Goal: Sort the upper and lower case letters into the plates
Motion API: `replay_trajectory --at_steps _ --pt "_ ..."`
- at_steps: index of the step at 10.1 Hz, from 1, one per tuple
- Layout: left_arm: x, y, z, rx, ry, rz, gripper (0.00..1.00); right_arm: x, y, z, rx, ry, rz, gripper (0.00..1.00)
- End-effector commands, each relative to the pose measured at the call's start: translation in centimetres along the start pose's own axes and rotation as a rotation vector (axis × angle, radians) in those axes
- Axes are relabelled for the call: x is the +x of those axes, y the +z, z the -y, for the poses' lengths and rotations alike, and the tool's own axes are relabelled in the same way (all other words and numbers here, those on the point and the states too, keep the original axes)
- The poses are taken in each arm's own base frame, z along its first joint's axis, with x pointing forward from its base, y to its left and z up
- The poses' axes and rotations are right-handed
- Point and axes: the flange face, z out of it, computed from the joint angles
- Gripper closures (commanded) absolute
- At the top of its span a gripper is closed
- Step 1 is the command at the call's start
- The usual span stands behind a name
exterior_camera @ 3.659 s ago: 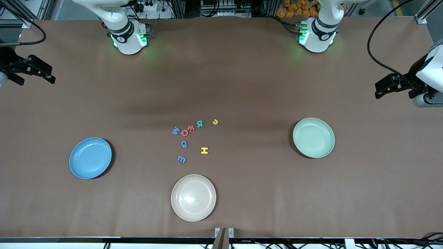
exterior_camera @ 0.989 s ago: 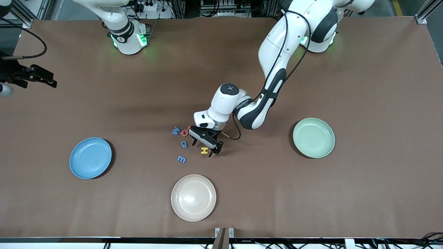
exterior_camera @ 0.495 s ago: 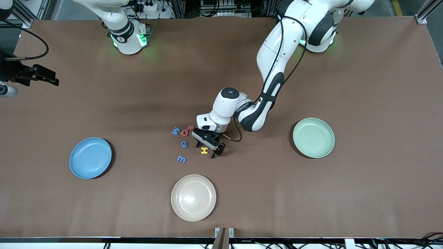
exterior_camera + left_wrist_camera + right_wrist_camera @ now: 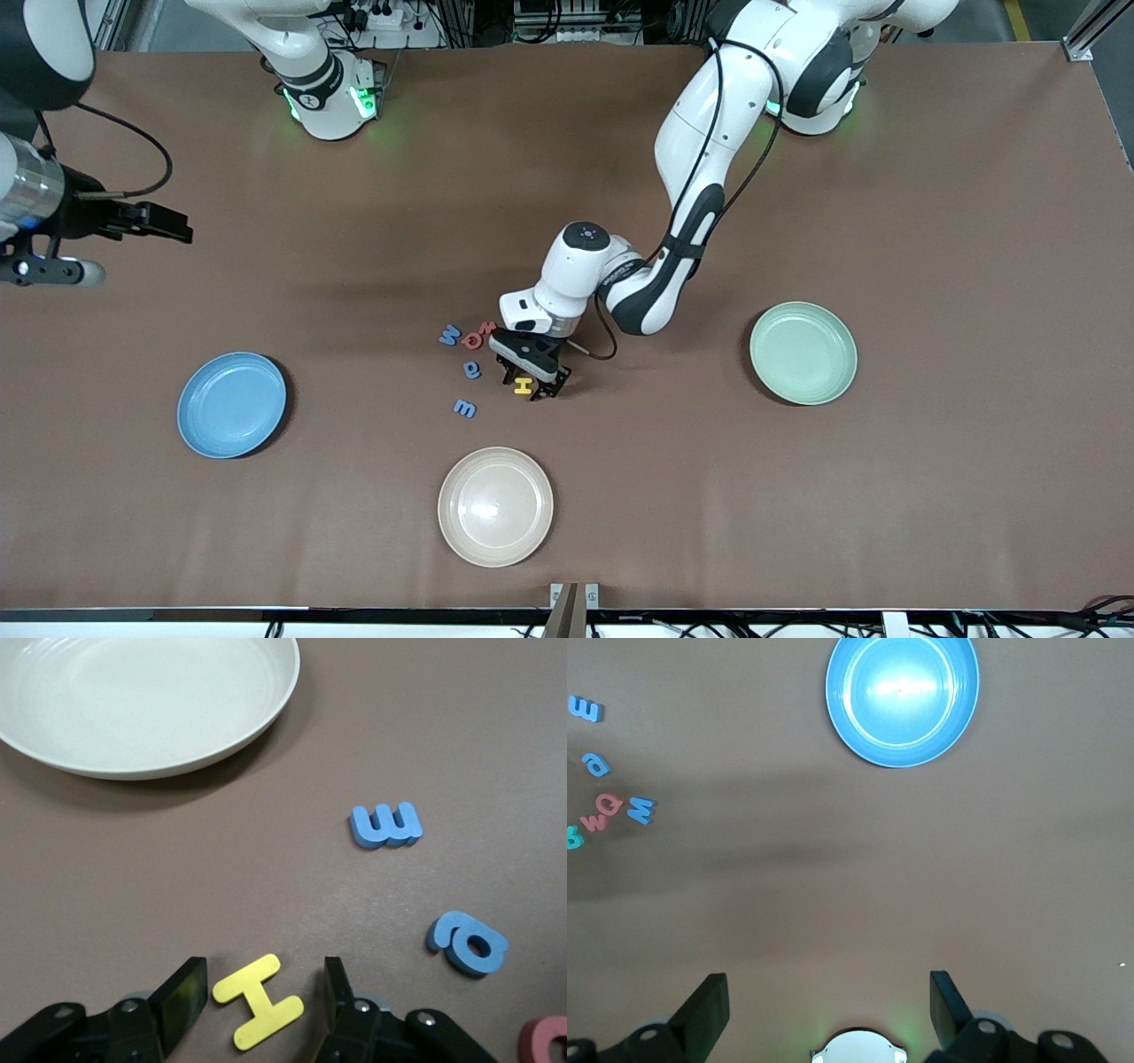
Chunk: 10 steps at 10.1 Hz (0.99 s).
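- Left gripper down at the table, jaws parted astride the yellow H, one finger at each side, not clamped.
- Blue m and blue a near, toward the right arm's end; blue W and red Q farther from the front camera.
- Cream plate nearer the camera.
- Blue plate and mint plate well apart, no letters in them.
- Right gripper spread wide, up over bare table.

No printed labels or brands readable; only toy shapes: yellow H, blue m, red Q.
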Motion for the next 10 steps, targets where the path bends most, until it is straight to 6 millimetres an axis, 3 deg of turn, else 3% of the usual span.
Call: replay_trajectory --at_steps 1,5,10 --pt "-1.1 1.0 -0.8 0.003 -0.009 0.003 0.46 0.8 0.5 -0.2 -0.014 0.018 0.009 0.00" --pt "-1.0 0.7 -0.9 0.009 -0.051 0.013 0.47 3.8 4.5 -0.5 -0.013 0.044 0.049 0.00" --pt "-1.2 0.8 -1.4 0.015 -0.050 0.031 0.54 3.7 1.5 -0.2 -0.015 0.088 -0.022 0.00"
